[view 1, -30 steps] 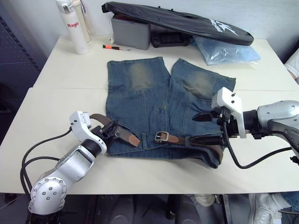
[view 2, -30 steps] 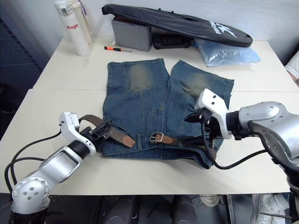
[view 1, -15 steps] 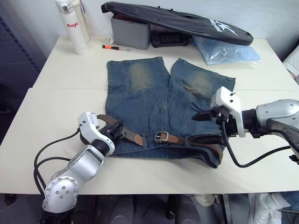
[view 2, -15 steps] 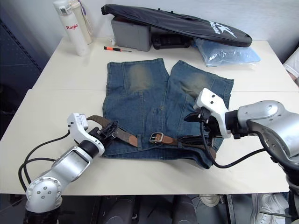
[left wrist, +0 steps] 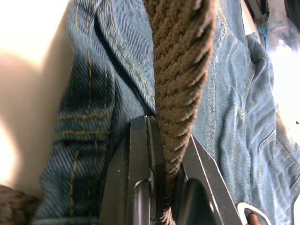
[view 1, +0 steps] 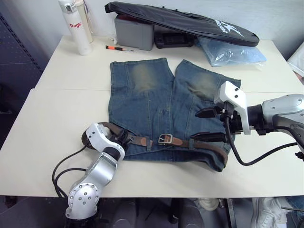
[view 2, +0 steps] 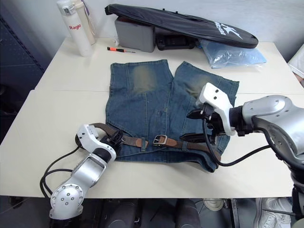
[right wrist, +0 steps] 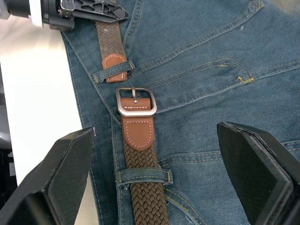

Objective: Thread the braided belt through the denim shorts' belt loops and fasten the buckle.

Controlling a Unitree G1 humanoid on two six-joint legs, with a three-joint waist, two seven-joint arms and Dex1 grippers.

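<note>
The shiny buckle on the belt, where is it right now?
The buckle lies flat on the waistband of the denim shorts, near the front middle, between the two grippers. The belt's free leather tip sits just short of it, under a belt loop.

L gripper point(left wrist: 161, 187) clamped on braided belt point(left wrist: 180, 70), fingers point(left wrist: 140, 154) either side of weave. Denim shorts point(left wrist: 93, 122) under it. Bit of the buckle point(left wrist: 251, 212) just visible past the gripper.

Bright, even light; soft shadows.
</note>
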